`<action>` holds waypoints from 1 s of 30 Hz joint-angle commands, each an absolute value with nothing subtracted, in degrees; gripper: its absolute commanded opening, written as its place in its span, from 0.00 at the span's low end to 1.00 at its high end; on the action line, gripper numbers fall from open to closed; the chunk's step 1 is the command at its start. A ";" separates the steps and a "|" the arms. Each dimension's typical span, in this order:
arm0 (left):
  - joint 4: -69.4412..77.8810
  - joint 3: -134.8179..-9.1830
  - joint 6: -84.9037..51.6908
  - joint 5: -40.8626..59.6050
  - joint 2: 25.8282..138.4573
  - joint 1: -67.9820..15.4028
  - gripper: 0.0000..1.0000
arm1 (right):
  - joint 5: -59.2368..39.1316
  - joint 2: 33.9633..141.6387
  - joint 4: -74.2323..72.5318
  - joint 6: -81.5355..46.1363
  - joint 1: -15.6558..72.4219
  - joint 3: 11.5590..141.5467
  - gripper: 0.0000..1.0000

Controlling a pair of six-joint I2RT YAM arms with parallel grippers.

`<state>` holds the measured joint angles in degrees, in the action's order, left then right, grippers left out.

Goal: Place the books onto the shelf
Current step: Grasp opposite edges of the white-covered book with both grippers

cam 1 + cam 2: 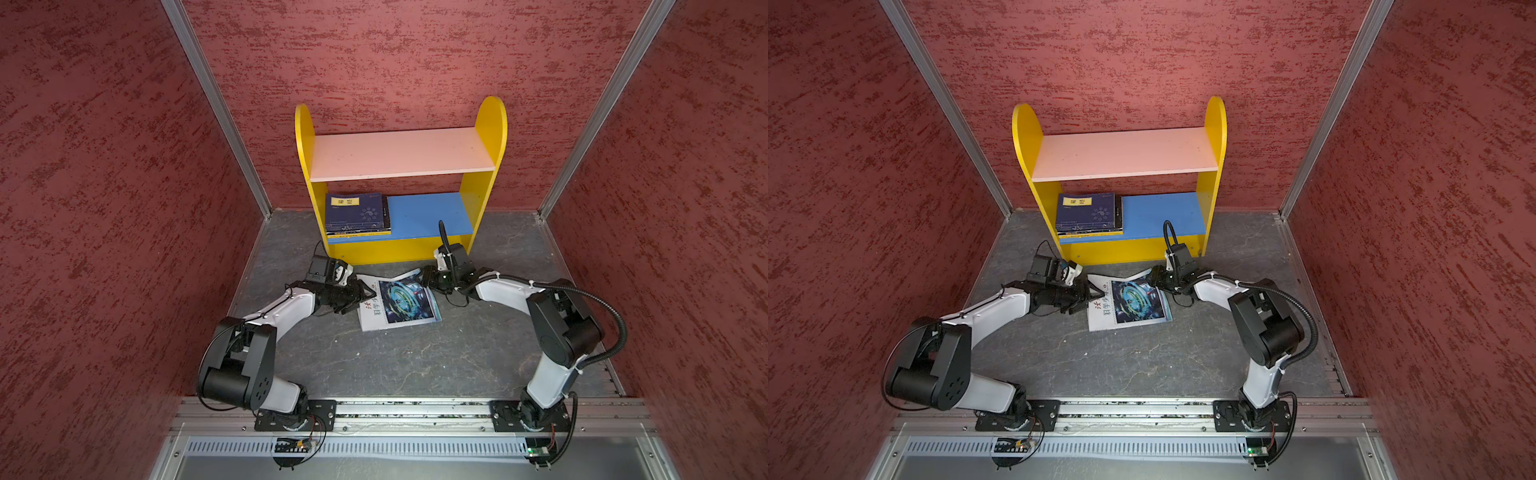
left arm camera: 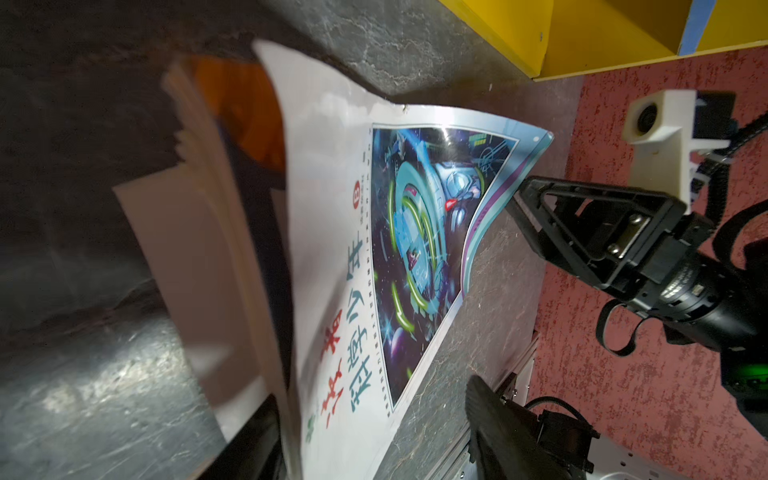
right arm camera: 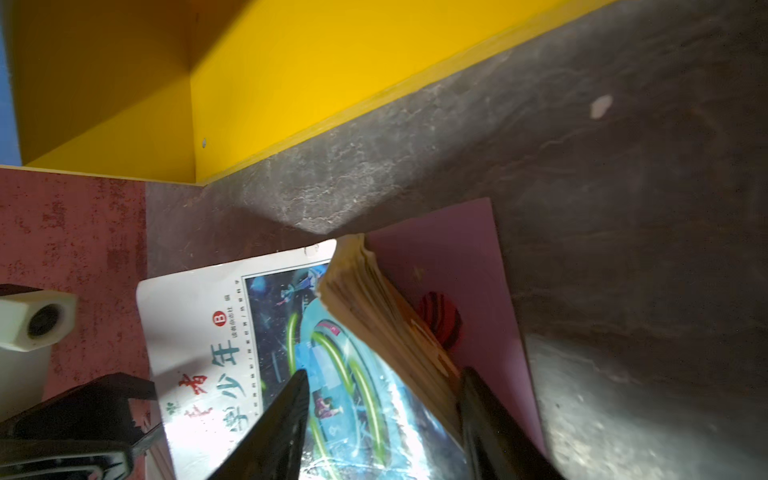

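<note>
The white magazine [image 1: 399, 301] [image 1: 1129, 305] with a blue-green picture lies on the grey floor in front of the shelf [image 1: 490, 137] [image 1: 1214, 137], its far right corner raised. My right gripper [image 1: 426, 279] [image 3: 384, 374] is open at that corner, with the cover and fanned pages between its fingers. At the magazine's left edge my left gripper [image 1: 361, 297] [image 2: 370, 399] is open, and the lifted cover [image 2: 374, 249] passes between its spread fingers. A stack of books topped by a navy one [image 1: 357, 212] [image 1: 1088, 212] lies on the left of the blue lower board [image 1: 428, 216].
The pale pink upper board [image 1: 399, 153] is bare. Red textured walls [image 1: 104, 208] close in the left, right and back. An aluminium rail [image 1: 415, 409] carrying both arm bases runs along the front of the floor.
</note>
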<state>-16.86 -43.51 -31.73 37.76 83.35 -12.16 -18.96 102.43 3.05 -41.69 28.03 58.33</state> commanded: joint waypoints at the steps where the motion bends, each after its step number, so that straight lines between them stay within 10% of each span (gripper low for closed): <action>1: -13.46 -44.28 -31.72 38.09 82.82 -12.48 0.53 | -20.01 100.26 1.41 -44.19 28.36 56.85 0.59; 12: -12.85 -43.17 -34.63 36.72 81.90 -11.24 0.12 | -22.44 92.25 -11.86 -56.98 21.54 46.13 0.75; 30: 2.03 -42.05 -55.44 44.89 82.66 -4.75 0.00 | -36.54 92.54 -27.85 -71.80 17.89 33.32 0.83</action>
